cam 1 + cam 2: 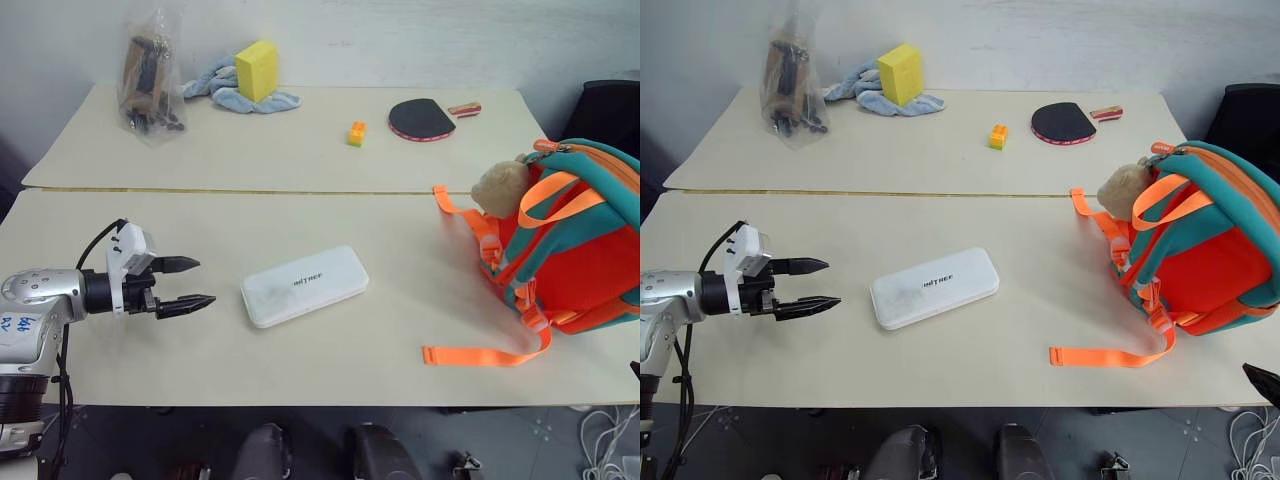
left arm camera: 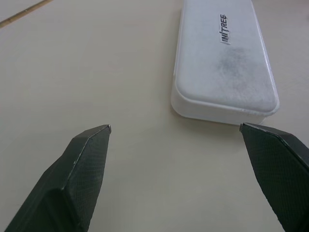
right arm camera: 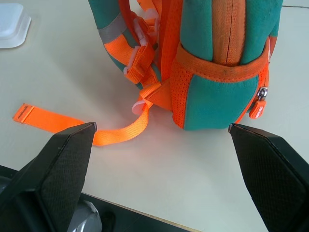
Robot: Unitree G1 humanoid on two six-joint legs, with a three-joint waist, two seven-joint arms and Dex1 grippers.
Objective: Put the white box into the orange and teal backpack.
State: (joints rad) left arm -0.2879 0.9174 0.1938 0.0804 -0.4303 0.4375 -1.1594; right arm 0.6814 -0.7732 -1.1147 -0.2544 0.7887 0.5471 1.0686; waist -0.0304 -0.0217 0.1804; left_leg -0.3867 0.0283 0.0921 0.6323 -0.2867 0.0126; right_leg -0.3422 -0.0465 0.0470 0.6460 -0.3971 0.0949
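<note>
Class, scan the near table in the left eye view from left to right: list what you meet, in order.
left end effector → white box → loose orange strap → orange and teal backpack

The orange and teal backpack (image 1: 575, 240) runs off my head view's edge, and the clear bag's (image 1: 148, 72) dark contents are perhaps tools.

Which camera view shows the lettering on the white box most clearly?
The left wrist view: the white box lies close ahead of the open left gripper, lettering large. Both eye views show the whole box, lettering small. The right wrist view shows one corner of it, without lettering.
</note>
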